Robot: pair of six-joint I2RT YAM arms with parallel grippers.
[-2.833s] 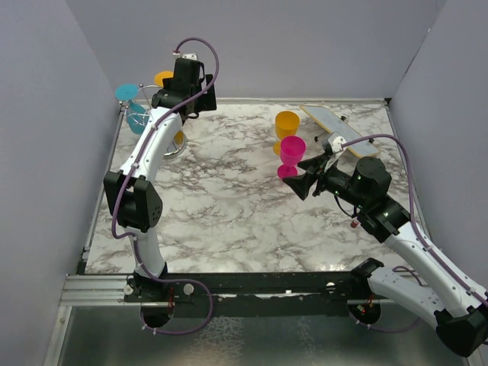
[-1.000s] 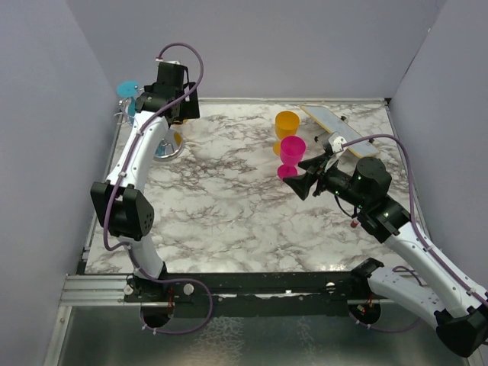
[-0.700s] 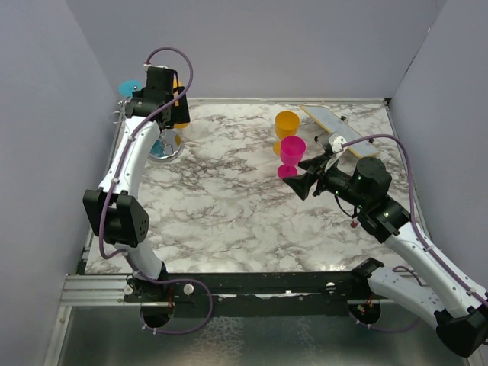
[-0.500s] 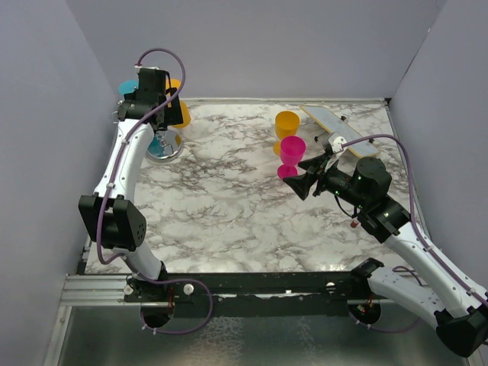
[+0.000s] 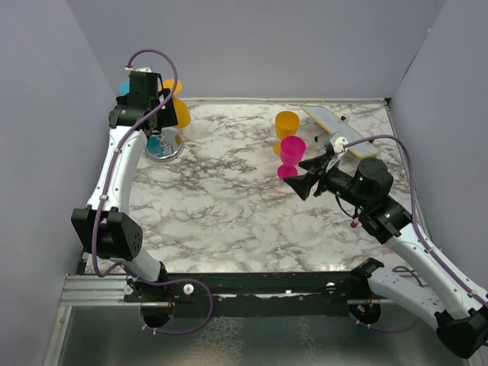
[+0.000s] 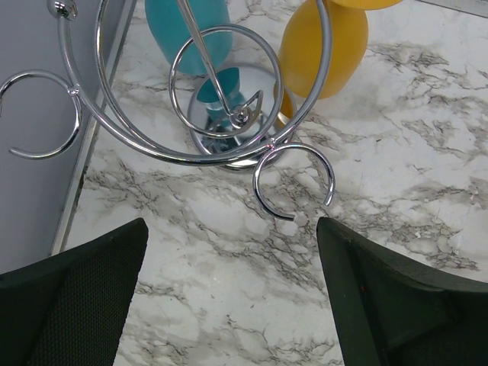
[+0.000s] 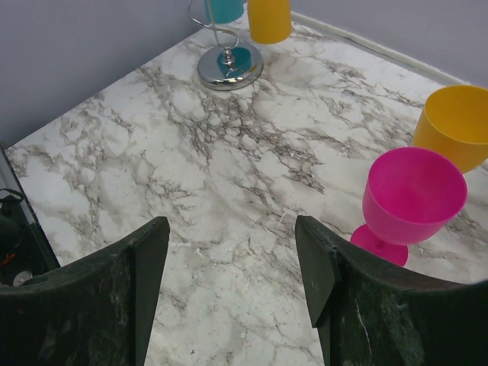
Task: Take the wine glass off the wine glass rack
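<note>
The left gripper (image 6: 231,252) hangs spread wide over the far-left rack (image 6: 241,116), I think to take the orange glass (image 6: 324,49); the right gripper (image 7: 231,229) is spread, empty

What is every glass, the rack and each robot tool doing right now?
wine glass rack: upright, two glasses on it.
teal glass: hanging upside down on the rack.
orange glass: hanging upside down on the rack.
pink glass: upright on the table, empty.
yellow glass: upright behind the pink one, empty.
left tool: open, empty, above the rack.
right tool: open, empty, near the pink glass.
</note>
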